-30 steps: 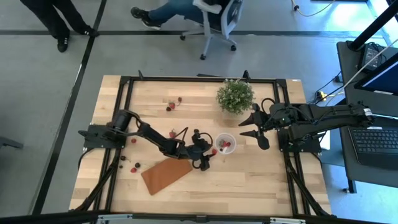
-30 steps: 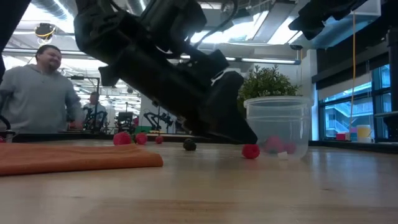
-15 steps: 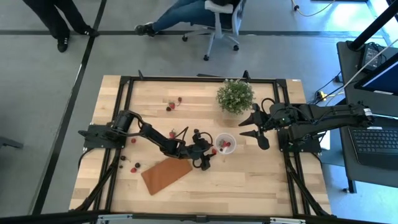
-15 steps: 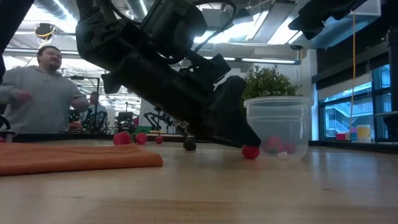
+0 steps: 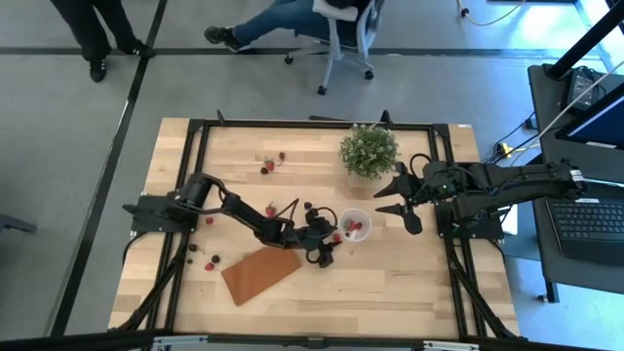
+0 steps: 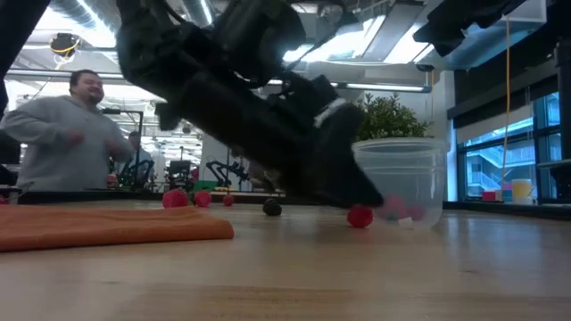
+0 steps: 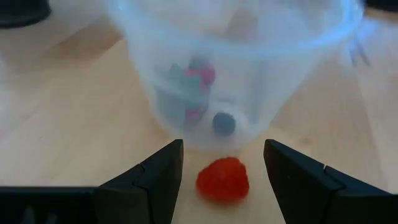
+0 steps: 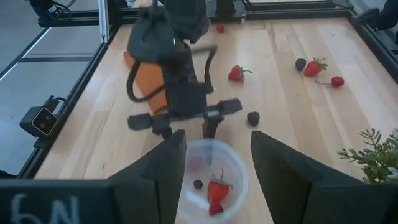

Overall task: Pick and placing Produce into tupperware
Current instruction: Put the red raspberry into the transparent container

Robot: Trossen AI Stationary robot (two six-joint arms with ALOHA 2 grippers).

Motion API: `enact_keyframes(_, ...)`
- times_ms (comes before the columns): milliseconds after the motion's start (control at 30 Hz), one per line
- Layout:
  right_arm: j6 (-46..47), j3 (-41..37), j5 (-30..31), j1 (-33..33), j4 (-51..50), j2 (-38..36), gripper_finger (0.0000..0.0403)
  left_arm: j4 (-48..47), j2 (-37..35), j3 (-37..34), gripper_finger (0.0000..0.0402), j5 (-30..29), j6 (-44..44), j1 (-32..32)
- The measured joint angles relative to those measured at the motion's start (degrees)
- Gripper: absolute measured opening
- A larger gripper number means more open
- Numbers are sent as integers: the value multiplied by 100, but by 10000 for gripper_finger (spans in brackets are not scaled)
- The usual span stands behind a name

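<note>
The tupperware (image 5: 353, 225) is a small clear round cup standing on the table with a few red and dark produce pieces inside (image 7: 202, 78). One red berry (image 7: 222, 179) lies on the table just before the cup's base. My left gripper (image 7: 222, 146) is low at the table and open, one finger on each side of this berry without touching it; it also shows in the low view (image 6: 352, 192). My right gripper (image 5: 398, 198) waits open above the table to the right of the cup.
A green potted plant (image 5: 369, 150) stands beyond the cup. A flat brown cloth (image 5: 261, 275) lies to the near left. Loose produce (image 5: 210, 261) lies at the far side (image 5: 271, 164), by the left arm and near the cup (image 8: 253, 117). A person (image 6: 67, 134) is behind the table.
My left gripper has moved a little toward the table's right edge, closing in on the cup, so that its open fingers now stand around the red berry at the cup's base. The berry and the cup have stayed in place.
</note>
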Motion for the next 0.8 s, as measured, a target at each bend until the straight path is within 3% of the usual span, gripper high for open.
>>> enact_keyframes(367, 172, 0, 2, 0, -12, 2, 184, -179, 220, 220, 208, 155, 5, -2)
enact_keyframes(800, 162, 0, 0, 0, -35, 0, 183, -588, 202, 232, 119, 81, 71, -23)
